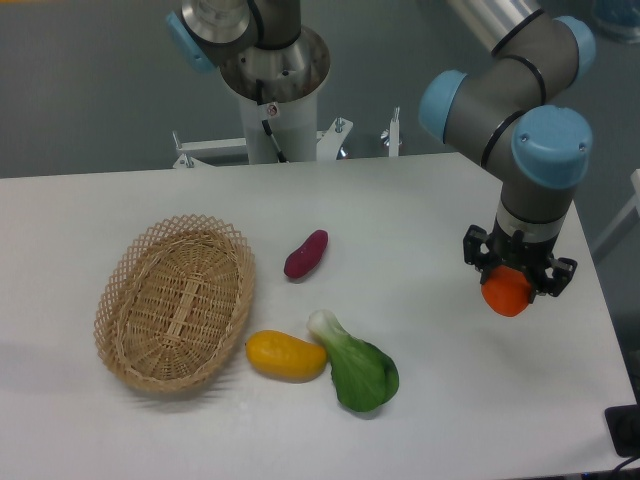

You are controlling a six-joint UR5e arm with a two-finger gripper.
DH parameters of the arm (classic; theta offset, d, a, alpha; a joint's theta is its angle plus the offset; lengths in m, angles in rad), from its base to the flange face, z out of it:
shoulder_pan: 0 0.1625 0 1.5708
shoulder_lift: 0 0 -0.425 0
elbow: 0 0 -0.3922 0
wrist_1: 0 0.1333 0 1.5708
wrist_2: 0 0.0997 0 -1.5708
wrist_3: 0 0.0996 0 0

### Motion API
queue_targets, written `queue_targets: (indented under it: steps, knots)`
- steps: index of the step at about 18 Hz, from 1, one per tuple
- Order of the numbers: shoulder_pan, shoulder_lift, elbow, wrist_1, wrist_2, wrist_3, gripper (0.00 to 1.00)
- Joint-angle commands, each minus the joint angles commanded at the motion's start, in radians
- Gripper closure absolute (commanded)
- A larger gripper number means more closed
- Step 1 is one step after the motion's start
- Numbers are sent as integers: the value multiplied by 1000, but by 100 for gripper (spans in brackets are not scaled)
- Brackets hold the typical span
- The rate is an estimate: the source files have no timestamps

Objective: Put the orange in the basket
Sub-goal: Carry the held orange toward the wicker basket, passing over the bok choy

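**Orange in hand, basket far across**

I saw the gripper (512, 285) closed around the orange (507, 291) at one end of the table (420, 200). The basket (176, 301) lay well apart at the other end, beyond the yellow fruit (286, 356).

Lab: pedestal-mounted arm (505, 90), bare white table (450, 400)

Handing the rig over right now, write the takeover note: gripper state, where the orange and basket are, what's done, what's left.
Gripper: shut on the orange, at the table's right side; it is lifted clear of the surface.
Basket: far left, nothing in it.
Between them: purple sweet potato, yellow fruit, bok choy.
Done: grasp.
Left: carry the orange leftward to the basket, release inside.
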Motion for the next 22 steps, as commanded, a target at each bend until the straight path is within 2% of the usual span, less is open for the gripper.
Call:
queue_targets:
  steps: [9, 13, 22]
  knots:
    - [-23, 3, -3, -2, -2, -15, 44]
    - [-43, 8, -15, -3, -18, -80, 44]
    - [-181, 11, -80, 9, -17, -251, 44]
